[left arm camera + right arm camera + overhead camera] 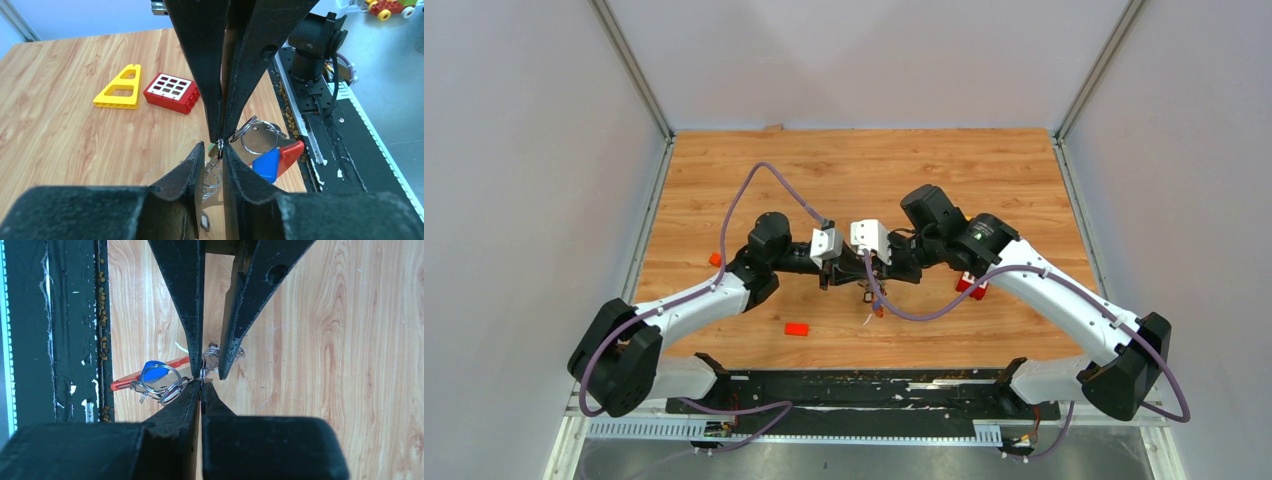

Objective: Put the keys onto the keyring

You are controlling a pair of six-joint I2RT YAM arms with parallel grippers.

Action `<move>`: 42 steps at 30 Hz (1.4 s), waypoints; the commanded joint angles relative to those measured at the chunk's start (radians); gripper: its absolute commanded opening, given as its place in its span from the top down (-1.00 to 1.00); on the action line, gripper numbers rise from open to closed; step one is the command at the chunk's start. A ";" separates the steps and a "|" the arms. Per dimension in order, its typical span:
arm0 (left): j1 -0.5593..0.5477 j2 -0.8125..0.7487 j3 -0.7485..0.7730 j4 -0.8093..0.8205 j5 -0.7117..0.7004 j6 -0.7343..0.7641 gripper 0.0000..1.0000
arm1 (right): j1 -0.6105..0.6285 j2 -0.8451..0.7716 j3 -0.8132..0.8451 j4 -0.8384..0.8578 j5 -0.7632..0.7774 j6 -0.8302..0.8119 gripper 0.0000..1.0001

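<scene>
My two grippers meet tip to tip above the table's middle. My right gripper (201,384) is shut on a thin metal ring of the keyring. From it hang more rings (160,382), a blue tag (154,371) and the red strap (131,382). The blue tag also shows in the left wrist view (266,165), as does the strap (291,156). My left gripper (212,147) faces it, its jaws a narrow gap apart around the edge of the ring my right gripper holds. In the top view the bunch (876,305) dangles below both grippers.
A yellow triangular piece (120,87) and a red brick with a white grid (171,92) lie beyond the grippers. An orange block (796,328) and a smaller one (715,259) lie on the left. The black base rail (864,390) runs along the near edge.
</scene>
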 commanded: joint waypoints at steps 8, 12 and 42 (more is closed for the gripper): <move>0.002 -0.028 -0.007 0.051 0.033 -0.019 0.56 | 0.006 -0.010 0.004 0.039 -0.006 0.008 1.00; 0.001 -0.029 -0.016 0.080 0.048 -0.033 0.57 | 0.005 -0.009 0.002 0.040 -0.001 0.010 1.00; 0.036 0.021 -0.102 0.780 0.059 -0.558 1.00 | -0.108 -0.102 -0.040 0.063 -0.221 0.037 0.40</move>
